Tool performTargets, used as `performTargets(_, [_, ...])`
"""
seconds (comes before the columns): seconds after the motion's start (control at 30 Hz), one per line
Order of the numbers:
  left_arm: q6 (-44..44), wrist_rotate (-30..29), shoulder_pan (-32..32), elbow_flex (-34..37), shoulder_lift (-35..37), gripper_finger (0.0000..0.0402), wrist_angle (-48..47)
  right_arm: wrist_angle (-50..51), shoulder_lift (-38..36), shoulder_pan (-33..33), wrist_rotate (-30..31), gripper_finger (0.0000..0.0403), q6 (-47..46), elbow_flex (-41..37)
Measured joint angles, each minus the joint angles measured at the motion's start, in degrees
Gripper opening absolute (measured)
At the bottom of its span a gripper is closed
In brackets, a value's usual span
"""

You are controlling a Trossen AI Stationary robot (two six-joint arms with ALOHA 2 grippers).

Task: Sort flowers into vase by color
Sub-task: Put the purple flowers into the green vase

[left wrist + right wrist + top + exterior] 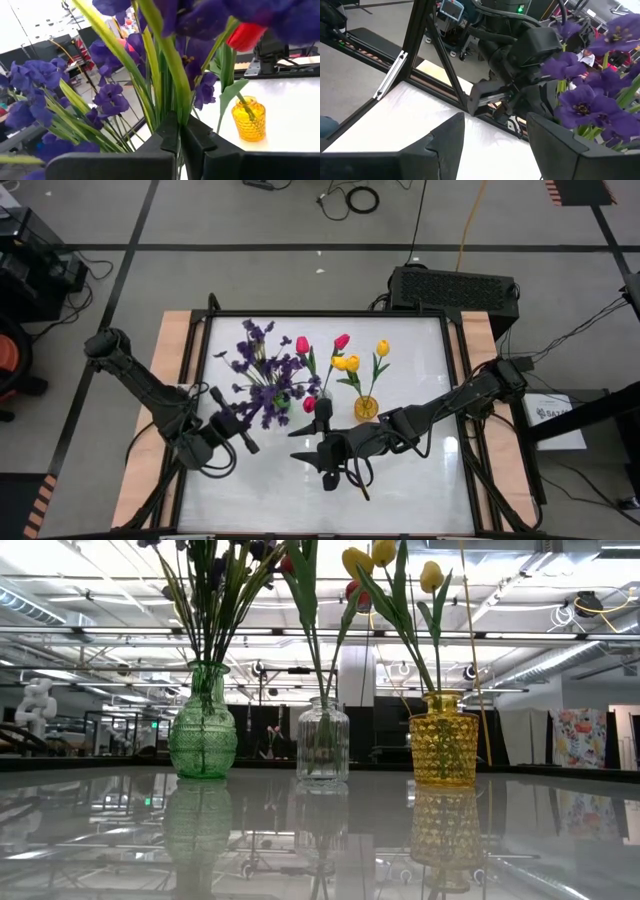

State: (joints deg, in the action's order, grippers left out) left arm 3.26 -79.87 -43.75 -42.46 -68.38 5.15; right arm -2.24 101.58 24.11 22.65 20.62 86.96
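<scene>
Basically the left gripper point(179, 137) is sitting pinched shut right at the base of the purple sprigs point(262, 370), and the left wrist view shows green stems point(167, 65) crowding between and around its fingertips; I can't tell whether one stem is actually being clamped or just brushed. In the high view that gripper point(243, 437) is sitting just beside the purple bunch, low on the stems, which looks like a hold for steering a tall top-heavy flower. Sorting is looking mostly done: purple sprigs are standing in the green vase point(203, 725), pink-red tulips point(318, 347) in the clear vase point(323, 740), yellow tulips point(357, 360) in the yellow vase point(444, 740), all three vases lined up in a row across the table point(420, 490). Stems are fanning outward because they're much taller than the vases, so they're leaning on the rims. The right gripper point(496, 145) is hovering with its jaws half open and nothing between them, near mid-table in front of the vases point(325, 452), pointing toward the left arm, probably waiting or standing clear. One pink-red bloom point(309, 405) is hanging low beside the clear vase; can't tell whose stem it's on.
</scene>
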Motion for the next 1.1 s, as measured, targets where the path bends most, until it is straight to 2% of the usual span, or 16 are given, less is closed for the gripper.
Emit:
performTargets(0.43, [4.1, 0.3, 1.5, 0.0, 0.0, 0.0017, -0.5, 0.5, 0.0, 0.0, 0.0, 0.0205, 0.0, 0.0])
performTargets(0.87, [21.9, 3.2, 1.4, 0.0, 0.1, 0.0017, -16.9, 0.9, 0.0, 0.0, 0.0, 0.0205, 0.0, 0.0])
performTargets(1.1, [23.5, 4.1, 1.4, 1.5, 0.0, 0.0018, -17.7, 0.9, 0.0, 0.0, 0.0, 0.0205, 0.0, 0.0])
